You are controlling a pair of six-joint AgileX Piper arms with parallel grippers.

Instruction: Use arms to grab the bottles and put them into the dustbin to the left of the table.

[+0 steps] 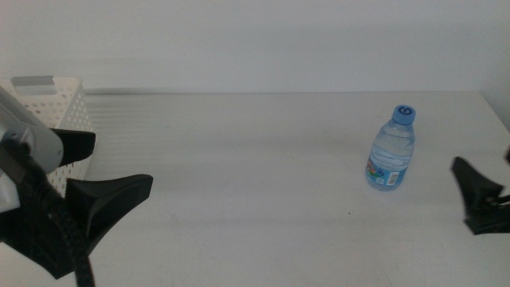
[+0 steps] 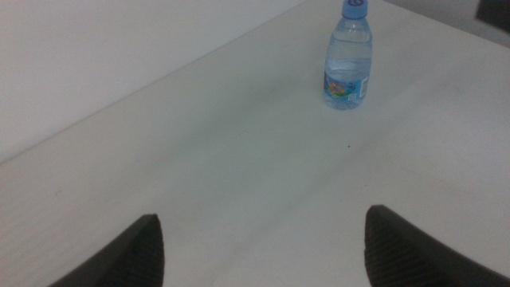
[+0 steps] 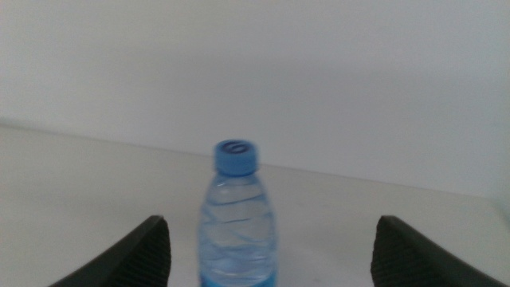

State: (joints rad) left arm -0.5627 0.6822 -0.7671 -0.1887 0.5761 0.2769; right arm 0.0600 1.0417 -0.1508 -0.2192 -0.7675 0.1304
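Standing bottle in front of open right tool, apparently untouched

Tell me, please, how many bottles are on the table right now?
1: a bottle standing upright on the table's right side; the bin's inside is mostly hidden.
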